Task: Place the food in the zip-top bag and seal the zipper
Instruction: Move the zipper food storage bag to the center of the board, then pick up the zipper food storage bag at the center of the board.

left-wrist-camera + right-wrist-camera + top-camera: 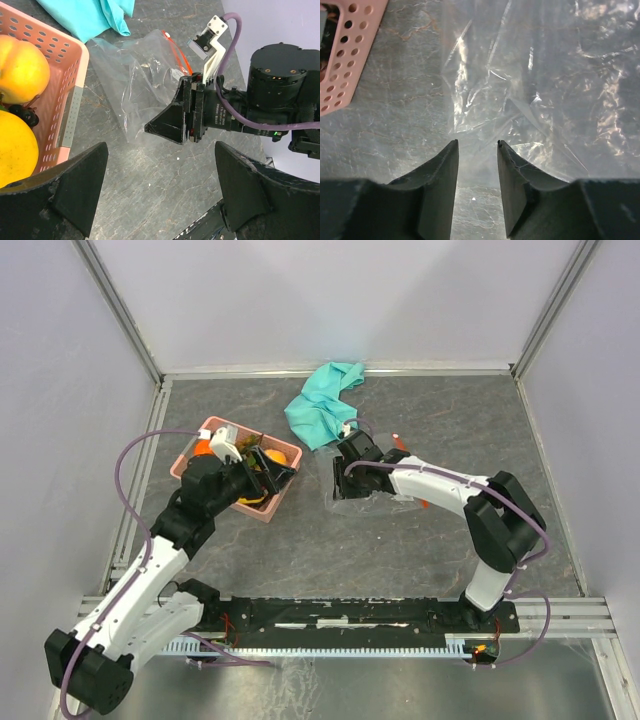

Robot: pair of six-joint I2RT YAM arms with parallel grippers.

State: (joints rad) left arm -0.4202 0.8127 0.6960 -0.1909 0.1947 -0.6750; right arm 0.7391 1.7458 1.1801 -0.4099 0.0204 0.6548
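The food lies in a pink basket (205, 455): an orange fruit (275, 455), and in the left wrist view a yellow-orange fruit (20, 67), a yellow fruit (15, 150) and dark berries (22, 114). The clear zip-top bag (378, 502) lies flat to the right of the basket, and it also shows in the left wrist view (135, 85). Its red-orange zipper (177, 50) runs along the right edge. My left gripper (160, 170) is open wide and empty over bare table by the basket's right side. My right gripper (477, 145) is open, with its tips over the bag's (545, 75) near edge.
A crumpled teal cloth (322, 403) lies behind the bag and basket. The basket's corner (350, 60) sits left of my right gripper. Grey walls and metal rails enclose the dark table.
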